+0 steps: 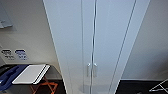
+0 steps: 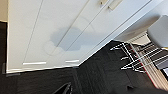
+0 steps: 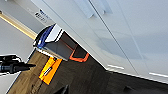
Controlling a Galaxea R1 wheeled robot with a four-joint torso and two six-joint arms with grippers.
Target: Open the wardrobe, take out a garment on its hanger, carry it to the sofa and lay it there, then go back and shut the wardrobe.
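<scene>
The wardrobe (image 1: 100, 37) is seen directly ahead, both doors shut, its paired silver handles (image 1: 91, 69) side by side at the centre seam. Both arms' fingers are apart. A white-topped folding stand (image 1: 31, 74) is noted beside the wardrobe on dark carpet (image 2: 100, 75).

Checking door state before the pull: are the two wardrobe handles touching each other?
Apart. The head view shows the left handle and the right handle side by side on the wardrobe, with the door seam running between them.
</scene>
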